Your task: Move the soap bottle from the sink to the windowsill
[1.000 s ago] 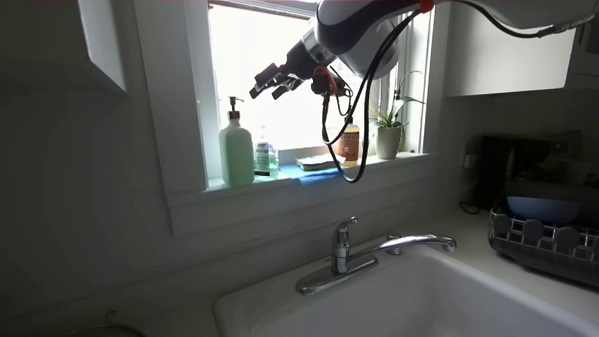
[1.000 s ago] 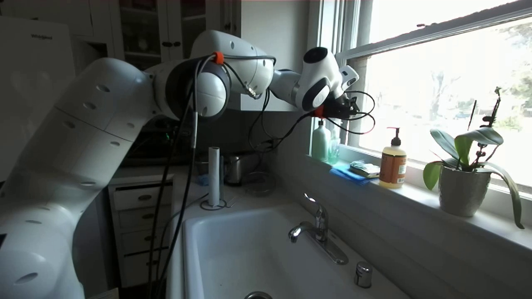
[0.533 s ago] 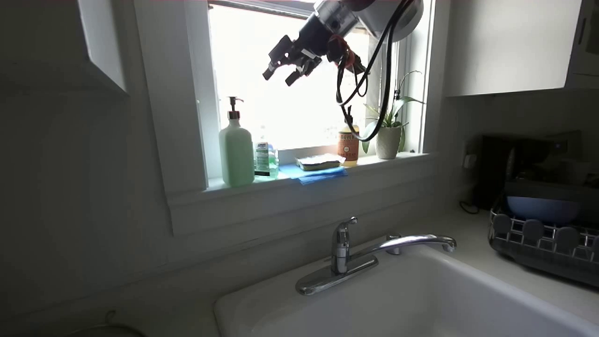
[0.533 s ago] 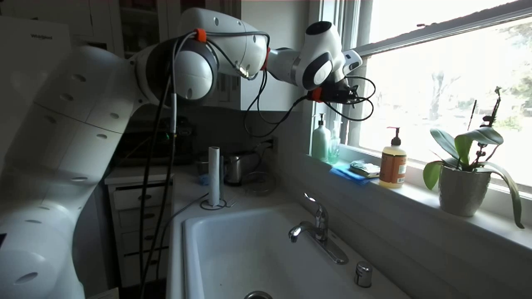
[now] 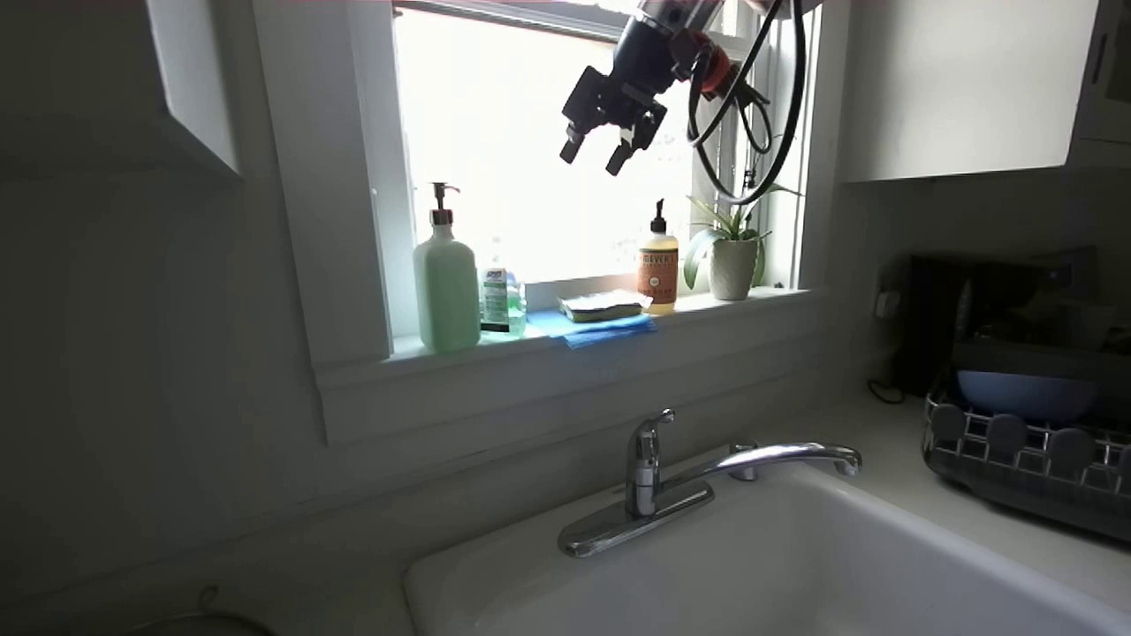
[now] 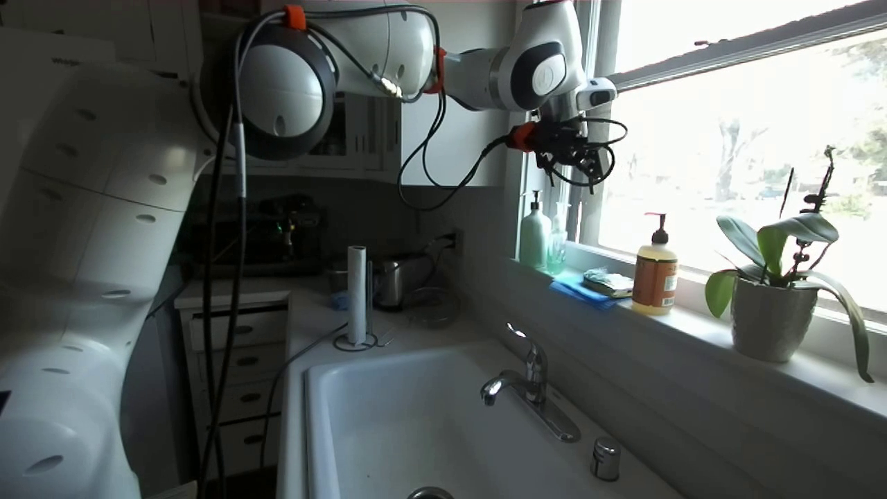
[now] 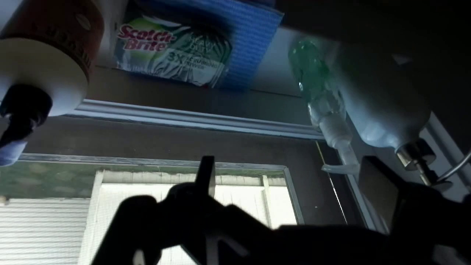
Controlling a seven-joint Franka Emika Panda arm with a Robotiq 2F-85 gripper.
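The soap bottle (image 5: 497,305), small, clear and greenish with a label, stands upright on the white windowsill (image 5: 782,292), beside the tall green pump bottle. It also shows in an exterior view (image 6: 556,251) and upside down in the wrist view (image 7: 318,82), where a fingertip is beside its nozzle. My gripper (image 5: 592,159) is open and empty in front of the window, higher than the bottles and apart from them; it also shows in an exterior view (image 6: 572,186) and the wrist view (image 7: 289,165). The white sink (image 6: 388,409) with its chrome faucet (image 6: 535,374) lies below.
The tall green pump bottle (image 5: 448,291), a sponge pack (image 5: 603,306) on a blue cloth (image 5: 610,333), an amber bottle (image 5: 657,274) and a potted orchid (image 5: 732,269) line the sill. A dish rack (image 5: 1025,459) and a paper-towel post (image 6: 357,294) stand on the counter.
My gripper has moved away from above the green bottles toward the amber bottle's side, and its fingers have tilted further downward. The arm has risen. The bottles have not moved.
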